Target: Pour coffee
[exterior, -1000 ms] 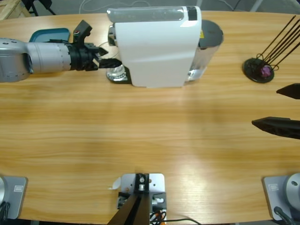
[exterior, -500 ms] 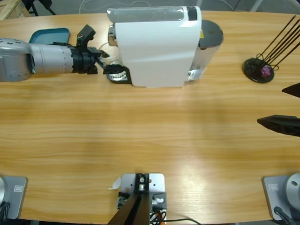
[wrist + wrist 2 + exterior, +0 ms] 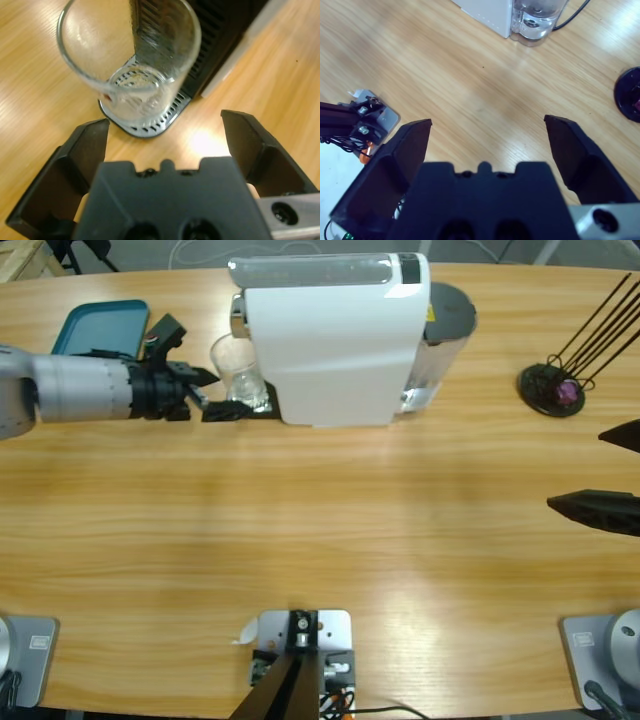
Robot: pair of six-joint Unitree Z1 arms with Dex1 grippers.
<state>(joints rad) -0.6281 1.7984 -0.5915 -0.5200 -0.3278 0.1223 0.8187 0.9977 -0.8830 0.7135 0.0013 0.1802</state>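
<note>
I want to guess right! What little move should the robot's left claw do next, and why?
Probably ease the left claw back to the left, its jaws open, away from the clear glass. The glass stands on the drip tray by the white coffee machine, just ahead of the jaws, no longer between them, so the claw can leave it there.

A long counter (image 3: 320, 530) of pale, straight-grained wood fills nearly everything, with soft glare patches on its varnish (brightest near the middle). Beyond its far edge lies grey floor (image 3: 200, 250) crossed by a light cable (image 3: 190, 252).
</note>
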